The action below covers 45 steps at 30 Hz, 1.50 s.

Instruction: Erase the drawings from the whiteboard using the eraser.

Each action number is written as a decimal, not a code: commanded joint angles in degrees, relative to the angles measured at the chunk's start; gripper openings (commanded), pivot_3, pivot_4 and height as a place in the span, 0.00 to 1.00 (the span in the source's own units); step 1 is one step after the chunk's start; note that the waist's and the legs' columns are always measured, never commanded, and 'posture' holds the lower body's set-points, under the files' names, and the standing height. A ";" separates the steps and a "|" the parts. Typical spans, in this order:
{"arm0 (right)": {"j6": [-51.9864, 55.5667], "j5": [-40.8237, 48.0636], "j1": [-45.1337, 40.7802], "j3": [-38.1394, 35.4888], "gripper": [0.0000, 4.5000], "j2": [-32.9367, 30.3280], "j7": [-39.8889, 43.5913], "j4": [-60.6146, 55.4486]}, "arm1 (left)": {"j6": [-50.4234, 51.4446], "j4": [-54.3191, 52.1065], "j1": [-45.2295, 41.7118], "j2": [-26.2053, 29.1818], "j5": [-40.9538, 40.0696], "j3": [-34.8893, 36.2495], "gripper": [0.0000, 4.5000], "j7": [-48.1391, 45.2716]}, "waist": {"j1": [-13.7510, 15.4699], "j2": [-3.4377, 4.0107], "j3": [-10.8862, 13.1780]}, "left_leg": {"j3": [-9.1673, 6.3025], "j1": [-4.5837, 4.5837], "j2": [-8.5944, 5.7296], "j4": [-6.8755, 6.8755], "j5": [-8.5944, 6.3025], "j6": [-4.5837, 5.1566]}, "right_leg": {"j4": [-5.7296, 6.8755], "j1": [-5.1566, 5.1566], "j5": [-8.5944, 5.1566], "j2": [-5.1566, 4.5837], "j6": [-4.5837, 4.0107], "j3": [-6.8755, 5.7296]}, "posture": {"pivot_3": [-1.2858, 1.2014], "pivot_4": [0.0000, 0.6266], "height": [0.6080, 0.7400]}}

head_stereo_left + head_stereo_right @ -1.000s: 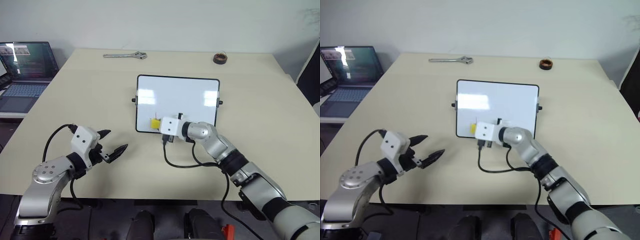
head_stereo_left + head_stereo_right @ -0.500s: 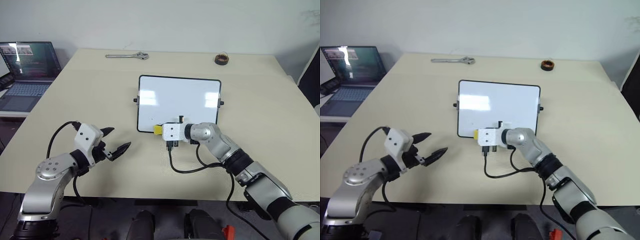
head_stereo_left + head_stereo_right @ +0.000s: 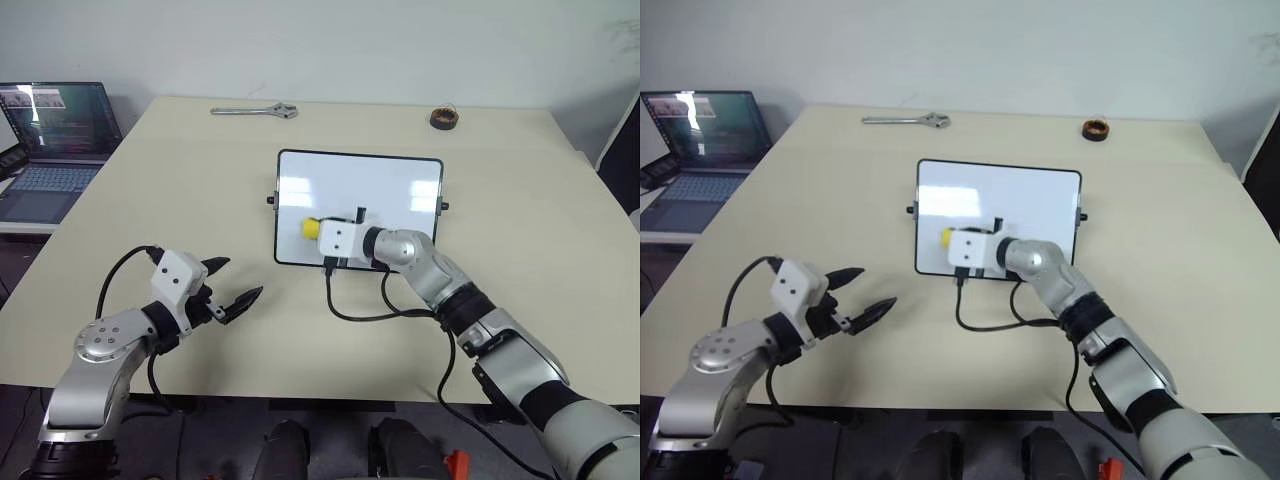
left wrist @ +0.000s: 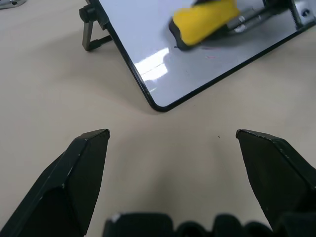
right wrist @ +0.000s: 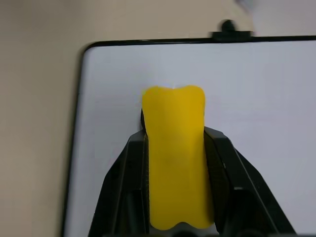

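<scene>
yellow eraser (image 5: pixel 177 168): pinched between the right gripper's (image 3: pixel 322 232) two black fingers, lying on the whiteboard's lower left part
whiteboard (image 3: pixel 385 190): propped up at a tilt on the beige table (image 3: pixel 180 180), mid-table
drawings (image 4: pixel 210 52): faint red marks just beside the eraser
left gripper (image 3: pixel 232 285): fingers spread wide, holding nothing, over bare table near the board's corner

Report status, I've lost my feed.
Right gripper shut on yellow eraser, over whiteboard. Left gripper open, idle above table. Nothing blocking.
</scene>
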 commanded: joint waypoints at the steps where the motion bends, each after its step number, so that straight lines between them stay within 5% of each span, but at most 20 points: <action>1: 0.27 -2.25 -2.04 -0.75 0.25 1.41 -5.34 1.75 | -1.99 -0.14 -0.63 -0.30 0.26 0.25 1.00 -0.25 | -0.03 0.00 0.00 | -0.01 -0.01 0.00 0.00 0.00 0.00 | 0.03 -0.02 0.00 0.01 0.00 0.00 | 0.52 0.24 1.00; 5: 0.33 -2.61 -4.73 -3.00 0.25 3.25 -11.96 4.90 | -2.29 0.14 -1.01 -0.45 0.51 -0.12 1.00 -0.44 | -0.30 0.01 0.01 | -0.01 0.03 0.04 0.00 0.01 -0.01 | 0.08 -0.02 0.01 0.06 -0.02 -0.01 | 0.52 0.24 1.00; 12: 0.54 -3.75 -2.58 0.28 0.25 2.37 -5.35 4.18 | -1.19 -0.98 -1.45 -0.70 0.55 -0.21 1.00 -0.10 | -0.24 0.01 0.01 | -0.01 -0.05 0.03 -0.01 0.00 0.00 | -0.02 -0.03 0.01 0.02 -0.01 -0.01 | 0.52 0.24 1.00; 28: 1.85 -3.39 9.93 -3.43 0.25 -16.17 2.77 -13.81 | 2.15 -3.16 -4.45 -0.73 -0.43 -1.86 1.00 0.33 | 0.77 -0.04 -0.03 | -0.16 0.05 -0.12 0.05 0.01 0.01 | -0.02 0.19 0.00 -0.05 0.01 -0.14 | 0.52 0.24 1.00; 36: 22.39 15.76 19.29 -20.88 0.25 -11.63 3.89 -42.82 | 6.94 -6.68 -12.79 -0.07 -1.68 -5.90 1.00 -0.72 | 0.33 0.01 0.02 | -0.14 -0.18 -0.10 0.05 0.01 0.00 | 0.00 -0.04 0.00 -0.02 0.01 -0.09 | 0.52 0.24 1.00; 45: 48.61 21.75 34.07 -41.08 0.25 -9.62 -7.33 -61.35 | 5.92 4.06 -35.12 -10.49 2.44 -22.17 1.00 -5.88 | 1.21 -0.01 0.01 | -0.01 -0.26 -0.39 0.05 0.00 0.01 | -0.18 0.00 -0.09 0.01 0.23 -0.11 | 0.52 0.24 1.00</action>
